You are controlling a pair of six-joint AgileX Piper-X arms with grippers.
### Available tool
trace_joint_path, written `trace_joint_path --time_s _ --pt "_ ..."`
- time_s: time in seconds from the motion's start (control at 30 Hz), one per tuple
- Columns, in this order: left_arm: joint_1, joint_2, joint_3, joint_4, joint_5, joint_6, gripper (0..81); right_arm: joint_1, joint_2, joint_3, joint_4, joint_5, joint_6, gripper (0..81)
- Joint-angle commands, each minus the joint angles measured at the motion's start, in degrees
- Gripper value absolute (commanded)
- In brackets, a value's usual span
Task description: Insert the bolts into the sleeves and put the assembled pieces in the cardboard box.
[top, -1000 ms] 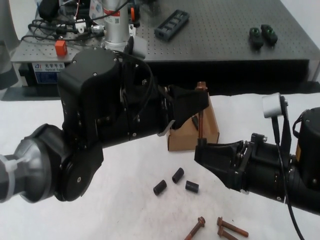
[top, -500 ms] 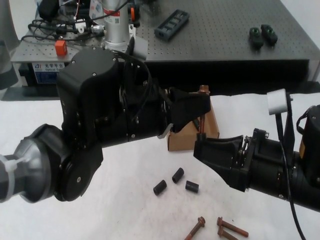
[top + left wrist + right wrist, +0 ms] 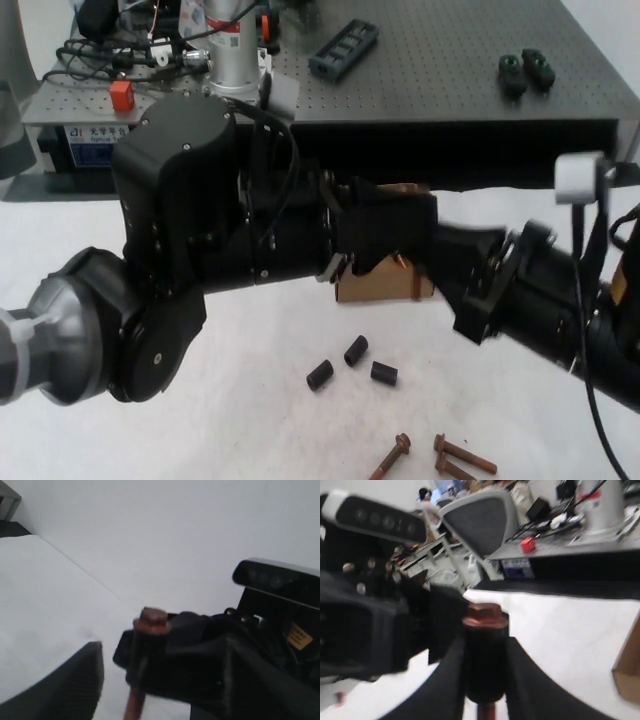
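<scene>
My right gripper (image 3: 484,660) is shut on a black sleeve (image 3: 484,672) that has a copper bolt (image 3: 484,614) through it, hex head on top. The same bolt (image 3: 151,621) stands between my left gripper's fingers (image 3: 75,680), with a gap on each side, so that gripper (image 3: 395,225) is open. Both grippers meet just above the cardboard box (image 3: 385,287), and the right gripper (image 3: 450,255) comes in from the right. On the white cloth lie three loose sleeves (image 3: 355,350) and three loose bolts (image 3: 462,455).
A grey perforated bench (image 3: 450,80) stands behind the cloth, with a black tray (image 3: 343,48) and cables on it. The left arm's bulky body (image 3: 180,250) covers the left half of the cloth. A box corner (image 3: 627,670) lies beside the right gripper.
The right arm has risen and swung toward the box. The bolt, earlier upright and plain to see, is now mostly hidden behind the left gripper.
</scene>
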Motion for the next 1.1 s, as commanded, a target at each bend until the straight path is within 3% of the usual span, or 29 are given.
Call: trace_joint_path --time_s 0.0,0.13,0.3,0.6,0.9,0.97,1.07 --pt "-0.12 -0.44 -0.08 0.45 -0.88 -0.05 49.1 0.26 -0.67 0.08 -2.37 2.16 -0.77 2.4" --pt "-0.08 -0.44 -0.08 6.67 -4.20 4.89 47.4 -4.25 5.22 -7.35 6.71 2.87 -6.94 2.4" --pt "-0.08 -0.44 -0.08 17.89 -12.45 13.37 47.4 -7.92 21.20 -22.20 18.33 2.87 -10.94 2.4" --pt "-0.08 -0.44 -0.08 32.54 -19.94 21.99 47.4 -7.55 50.21 -53.75 45.71 7.16 -14.26 2.4" --pt "-0.08 -0.44 -0.08 35.91 -21.15 22.64 47.4 -7.48 61.26 -66.52 61.02 11.71 -18.37 1.3" --pt "-0.08 -0.44 -0.08 36.14 -21.15 22.64 47.4 -7.48 61.24 -66.51 61.01 11.68 -18.50 9.2" --pt "-0.08 -0.44 -0.08 36.60 -21.42 22.64 47.4 -7.48 61.09 -67.22 60.66 11.68 -18.67 29.3"
